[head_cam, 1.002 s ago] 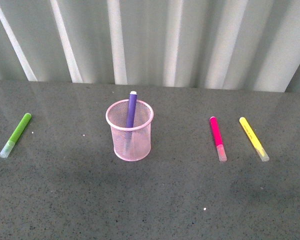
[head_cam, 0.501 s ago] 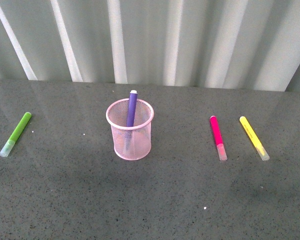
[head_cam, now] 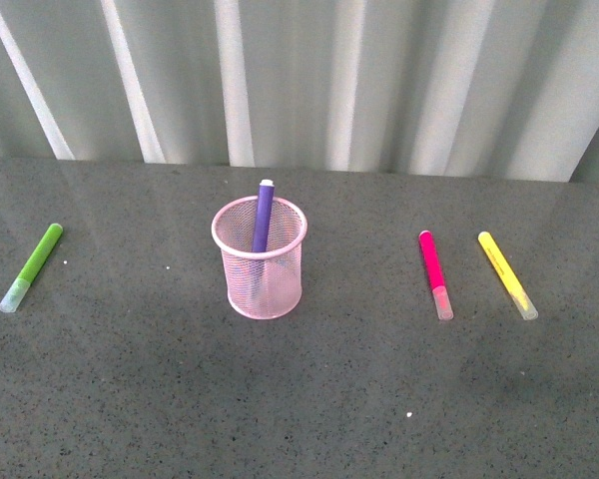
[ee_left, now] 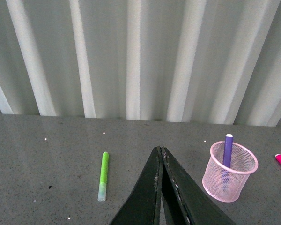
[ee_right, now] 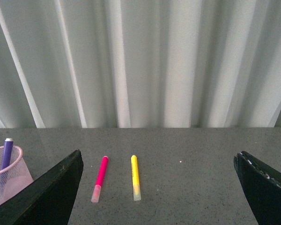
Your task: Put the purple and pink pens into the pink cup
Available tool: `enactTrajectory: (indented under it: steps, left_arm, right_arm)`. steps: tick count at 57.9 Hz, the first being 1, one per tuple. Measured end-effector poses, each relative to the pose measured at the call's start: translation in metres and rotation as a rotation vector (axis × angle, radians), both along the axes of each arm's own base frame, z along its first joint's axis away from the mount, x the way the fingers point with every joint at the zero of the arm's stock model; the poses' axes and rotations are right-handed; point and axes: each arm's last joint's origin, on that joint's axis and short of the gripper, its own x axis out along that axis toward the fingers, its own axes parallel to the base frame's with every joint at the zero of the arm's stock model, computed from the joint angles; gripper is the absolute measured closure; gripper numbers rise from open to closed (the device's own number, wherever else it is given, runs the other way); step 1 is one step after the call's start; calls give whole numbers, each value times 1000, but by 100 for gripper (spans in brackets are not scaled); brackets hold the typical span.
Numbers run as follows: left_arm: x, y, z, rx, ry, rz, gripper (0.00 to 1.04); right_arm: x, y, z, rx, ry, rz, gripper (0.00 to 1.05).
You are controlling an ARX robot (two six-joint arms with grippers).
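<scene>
The pink cup [head_cam: 262,261] stands upright on the grey table left of centre, and the purple pen [head_cam: 264,216] stands inside it, leaning on the rim. The pink pen [head_cam: 434,271] lies flat on the table to the right, clear cap toward me. Neither arm shows in the front view. In the left wrist view my left gripper [ee_left: 159,149] is shut with nothing in it, short of the cup [ee_left: 229,176] and the purple pen [ee_left: 227,150]. In the right wrist view my right gripper [ee_right: 159,157] is wide open above the table, the pink pen [ee_right: 100,176] just inside one finger.
A yellow marker [head_cam: 506,274] lies right beside the pink pen, also seen as the yellow marker [ee_right: 136,176]. A lime-green marker [head_cam: 32,265] lies at the far left. A pale corrugated wall [head_cam: 379,80] backs the table.
</scene>
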Motion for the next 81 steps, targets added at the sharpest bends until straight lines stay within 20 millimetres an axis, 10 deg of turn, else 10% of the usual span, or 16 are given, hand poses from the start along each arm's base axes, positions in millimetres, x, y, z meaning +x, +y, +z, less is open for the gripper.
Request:
enactTrajectory:
  steps: [38, 69, 81]
  left_arm:
    - [-16, 0, -4, -1, 7, 0, 100]
    - [-16, 0, -4, 0, 7, 0, 6]
    - [-16, 0, -3, 2, 7, -1, 7]
  right_arm:
    - [0, 0, 0, 0, 0, 0, 7]
    - [0, 0, 0, 0, 0, 0, 7]
    - [24, -19, -1, 270, 527, -60, 7]
